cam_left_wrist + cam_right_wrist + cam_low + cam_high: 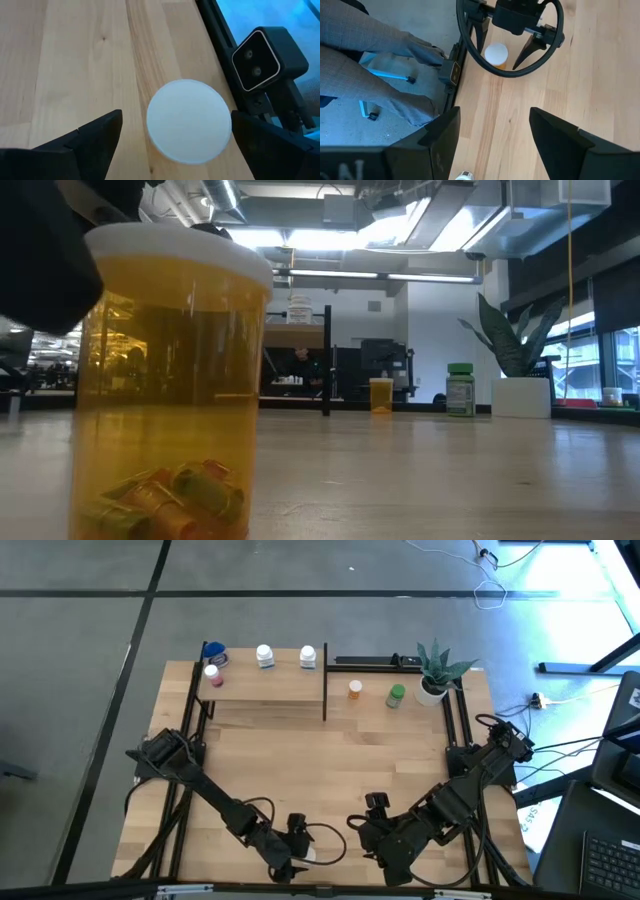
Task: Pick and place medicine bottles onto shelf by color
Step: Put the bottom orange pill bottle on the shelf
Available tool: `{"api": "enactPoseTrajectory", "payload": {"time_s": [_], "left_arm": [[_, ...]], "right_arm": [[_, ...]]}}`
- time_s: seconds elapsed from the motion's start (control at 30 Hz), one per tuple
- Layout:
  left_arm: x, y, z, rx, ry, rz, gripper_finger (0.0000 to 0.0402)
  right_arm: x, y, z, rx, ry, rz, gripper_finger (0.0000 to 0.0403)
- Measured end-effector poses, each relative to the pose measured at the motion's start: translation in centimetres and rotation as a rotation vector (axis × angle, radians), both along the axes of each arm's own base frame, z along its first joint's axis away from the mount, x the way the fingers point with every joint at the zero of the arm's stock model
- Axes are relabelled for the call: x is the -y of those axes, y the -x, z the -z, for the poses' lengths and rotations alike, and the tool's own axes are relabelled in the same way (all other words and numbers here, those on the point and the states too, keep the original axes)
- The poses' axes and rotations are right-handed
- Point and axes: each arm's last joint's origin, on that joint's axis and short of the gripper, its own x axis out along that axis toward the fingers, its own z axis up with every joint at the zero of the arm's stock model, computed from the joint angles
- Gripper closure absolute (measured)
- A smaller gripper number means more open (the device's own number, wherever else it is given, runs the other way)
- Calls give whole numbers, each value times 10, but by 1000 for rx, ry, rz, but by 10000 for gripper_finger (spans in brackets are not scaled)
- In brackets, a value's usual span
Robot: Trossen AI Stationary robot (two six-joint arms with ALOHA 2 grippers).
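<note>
**Orange bottle between spread left fingers, ungripped**

Left gripper (172, 137) low at the near edge of the worktop (330, 760), fingers wide. Orange bottle (189, 120) stands upright between them, white cap up; a gap shows only on the left side, no grip. Low view: same bottle (170, 380) fills the foreground, capsules at its bottom.

Right gripper (492, 132) near the near edge too, beside the left, fingers apart, nothing held.

Shelf (265, 685) at the far left of the worktop. On it: pink bottle (212, 673), blue bottle (216, 654), two white bottles (265, 656) and (308, 657). Off the shelf, to its right on the worktop: second orange bottle (355, 690), green bottle (396, 696), then the potted plant (436, 670).
</note>
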Motion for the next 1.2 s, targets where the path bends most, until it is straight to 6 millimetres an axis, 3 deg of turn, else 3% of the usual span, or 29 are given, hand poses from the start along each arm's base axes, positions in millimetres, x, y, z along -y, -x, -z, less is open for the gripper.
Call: {"api": "enactPoseTrajectory", "payload": {"time_s": [0.37, 0.83, 1.2], "left_arm": [[1, -1, -2, 19, 17, -1, 80], [1, -1, -2, 19, 18, -2, 164], [-1, -1, -11, 32, 53, -21, 199]], "right_arm": [[0, 0, 0, 0, 0, 0, 163], [0, 0, 0, 0, 0, 0, 163], [0, 0, 0, 0, 1, -1, 163]]}}
